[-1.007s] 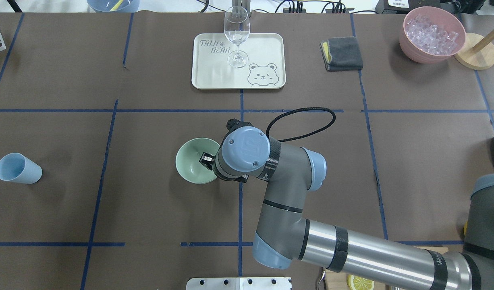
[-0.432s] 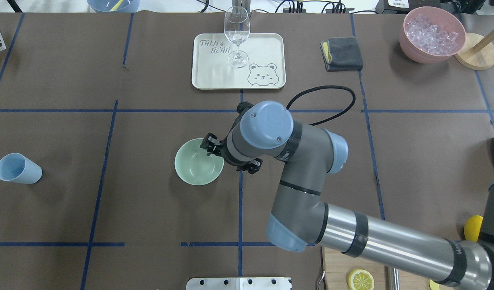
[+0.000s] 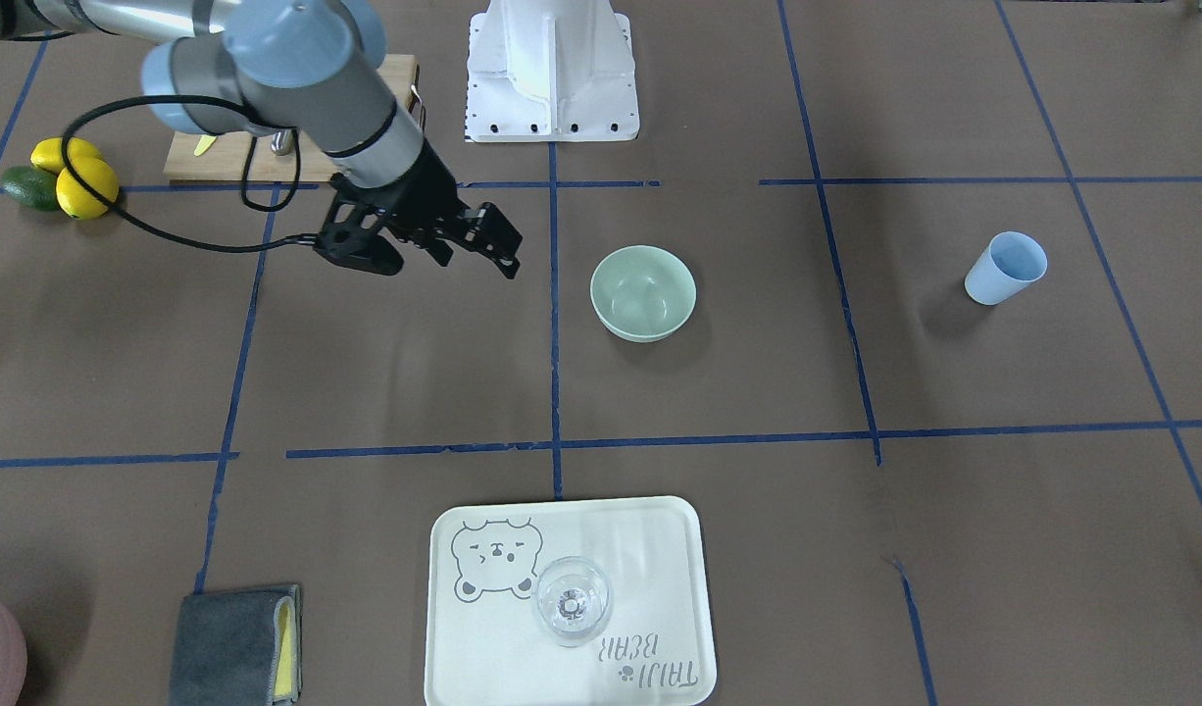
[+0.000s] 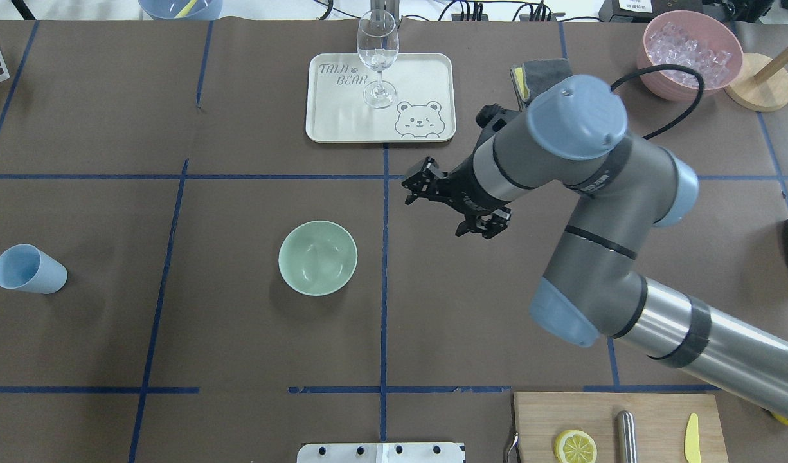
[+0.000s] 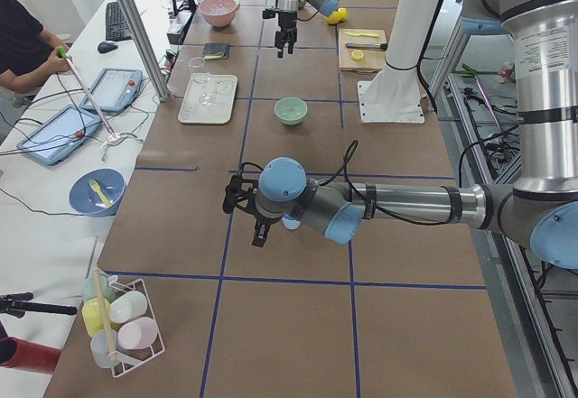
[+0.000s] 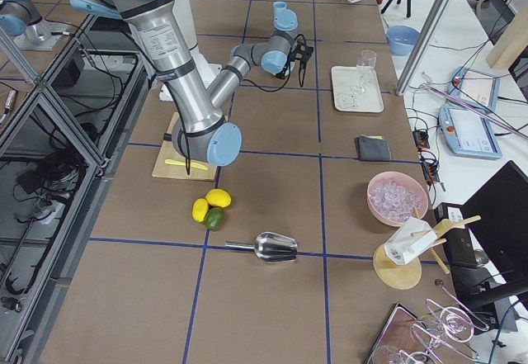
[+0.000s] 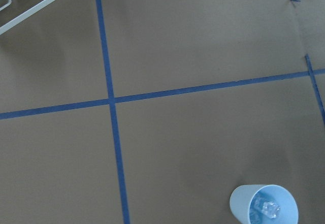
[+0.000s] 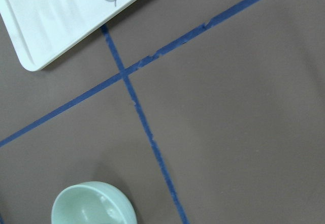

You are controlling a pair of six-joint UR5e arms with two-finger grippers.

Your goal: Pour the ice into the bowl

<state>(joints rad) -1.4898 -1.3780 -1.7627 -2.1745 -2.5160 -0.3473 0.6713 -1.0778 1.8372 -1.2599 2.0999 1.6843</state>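
Note:
The pale mint-green bowl (image 4: 317, 257) stands upright near the table's middle, and its inside looks bare (image 3: 643, 291); the right wrist view catches its rim (image 8: 94, 203). My right gripper (image 4: 412, 190) hovers to the right of it and farther back, open and holding nothing (image 3: 511, 253). The ice (image 7: 266, 209) shows as small clear cubes inside the light blue cup (image 7: 264, 206), which stands at the far left (image 4: 27, 269). My left gripper (image 5: 231, 196) hangs above the table beside that cup. It shows only in the side views, and it is open.
A cream tray (image 4: 426, 71) with a wine glass (image 4: 377, 58) sits at the back centre. A grey cloth (image 4: 542, 69) and a pink bowl of ice cubes (image 4: 689, 48) are at the back right. A cutting board (image 4: 651, 411) with a lemon slice lies at the front right.
My right gripper has left the bowl's rim and swung right and toward the back of the table. The bowl stays upright where it was.

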